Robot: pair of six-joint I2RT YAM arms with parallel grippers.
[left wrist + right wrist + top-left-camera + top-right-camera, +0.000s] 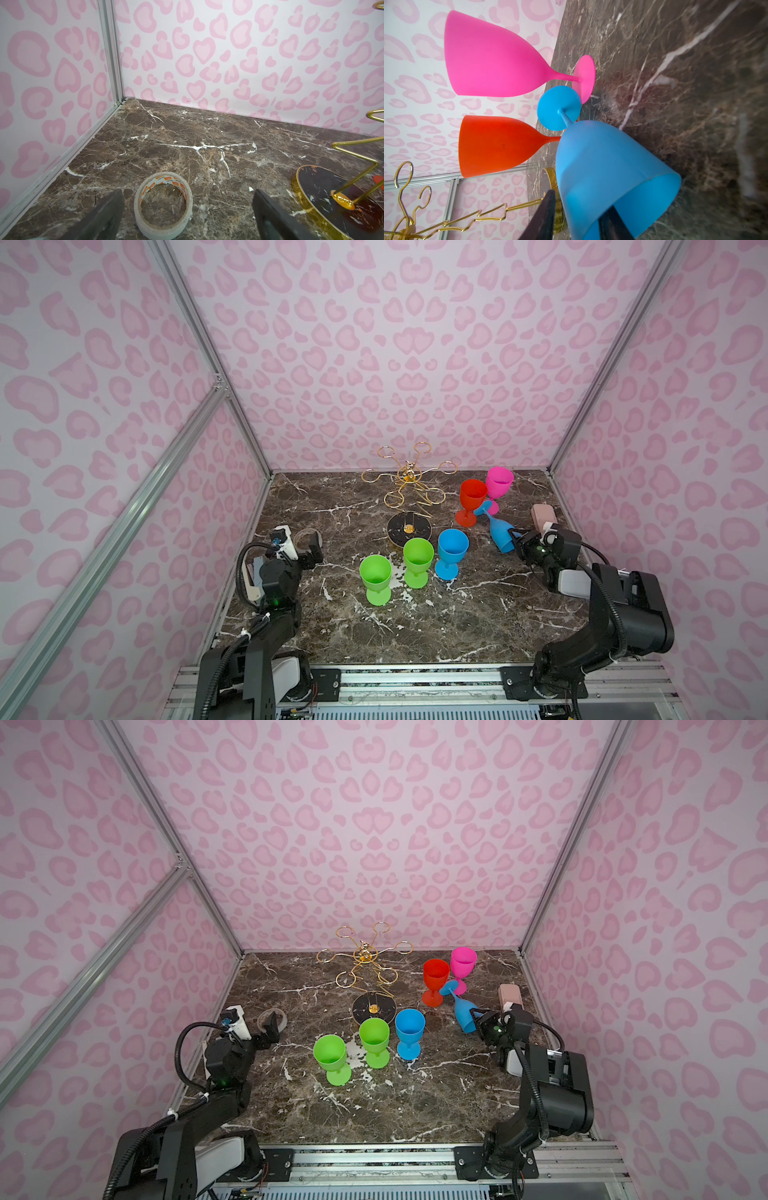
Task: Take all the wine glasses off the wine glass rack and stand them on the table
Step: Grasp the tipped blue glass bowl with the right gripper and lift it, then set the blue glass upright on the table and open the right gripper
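The blue wine glass (500, 537) is off the wine glass rack (408, 477), tilted, its foot near the red glass (471, 495) and pink glass (498, 483). The right gripper (581, 200) straddles its rim; whether it pinches, I cannot tell. A slip could topple them. The left gripper (188, 191) is wide apart.

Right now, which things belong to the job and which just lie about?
Job: wine glass rack; tilted blue glass, right gripper at its rim; left green glass, other green glass, upright blue glass, red glass, pink glass.
Lying about: tape roll; pinkish box.
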